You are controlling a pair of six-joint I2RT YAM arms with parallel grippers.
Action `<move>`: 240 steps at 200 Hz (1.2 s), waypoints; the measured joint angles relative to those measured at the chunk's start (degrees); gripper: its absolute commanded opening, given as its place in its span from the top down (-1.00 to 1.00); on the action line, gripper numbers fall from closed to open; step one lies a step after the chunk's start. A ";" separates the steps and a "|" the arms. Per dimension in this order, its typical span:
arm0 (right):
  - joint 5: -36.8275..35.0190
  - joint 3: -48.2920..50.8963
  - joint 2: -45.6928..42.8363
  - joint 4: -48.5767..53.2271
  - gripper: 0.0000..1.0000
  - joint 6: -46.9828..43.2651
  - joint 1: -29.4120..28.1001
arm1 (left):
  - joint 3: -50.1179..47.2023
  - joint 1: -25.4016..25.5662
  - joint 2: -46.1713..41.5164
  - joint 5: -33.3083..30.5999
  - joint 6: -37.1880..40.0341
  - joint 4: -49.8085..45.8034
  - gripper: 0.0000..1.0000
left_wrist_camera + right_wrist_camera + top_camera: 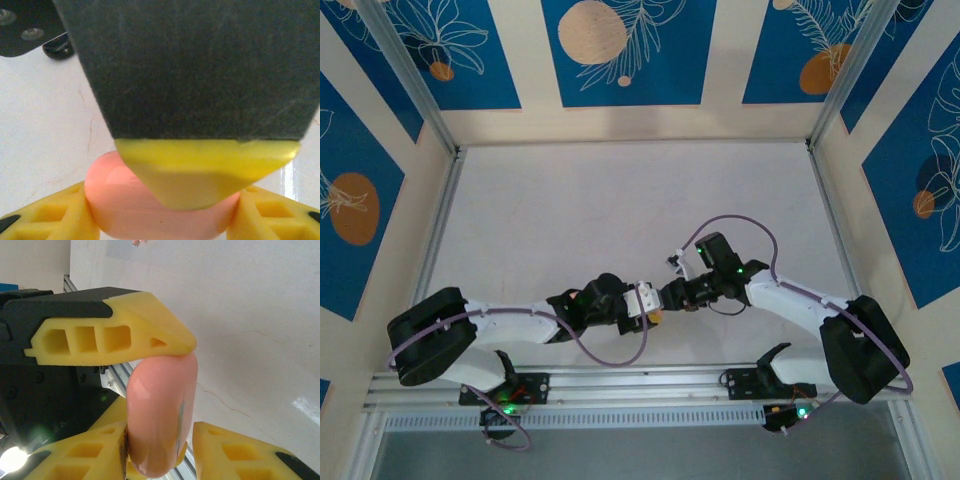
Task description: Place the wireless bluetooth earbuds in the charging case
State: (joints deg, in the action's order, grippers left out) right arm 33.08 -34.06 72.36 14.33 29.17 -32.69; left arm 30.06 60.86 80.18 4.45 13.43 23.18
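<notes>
L end effector [162, 220] approx half-open, clamped on pink charging case [115, 200]; R end effector [160, 445] straddles case, part-open, gap one side; tabletop [250, 300] beneath case.

arms [515, 322]: white shells, black joints | cables [730, 218]: purple | fingers [240, 452]: yellow (ribbed, black-backed)

We take this for a robotics lab test cell: a bare white tabletop [620, 200] fenced by aluminium posts [405, 75], printed blue panels [630, 50] across the top, and two robot arms [510, 322] bolted to the bottom rail [640, 385].
</notes>
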 measured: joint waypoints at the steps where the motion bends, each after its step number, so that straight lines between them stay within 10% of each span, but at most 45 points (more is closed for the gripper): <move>1: 0.00 0.00 0.00 -0.02 0.26 0.02 0.00 | 0.00 0.00 -0.02 0.00 0.00 0.00 0.06; 55: 0.31 -0.74 1.22 -0.46 0.59 0.46 -0.74 | 0.00 0.00 -0.66 -0.46 -0.02 -1.09 -0.01; 108: -0.94 -1.60 1.29 0.31 0.66 -1.40 -1.29 | -0.02 -0.07 -3.82 -1.18 0.22 -1.95 -0.59; 240: -4.61 -11.26 -1.46 8.09 0.69 -40.35 -0.31 | 4.37 -17.27 -18.40 17.77 -0.37 -21.33 -0.37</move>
State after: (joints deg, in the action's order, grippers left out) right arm 28.47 -45.32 70.89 22.41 -11.18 -32.99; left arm 34.44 43.59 61.78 22.22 13.06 1.85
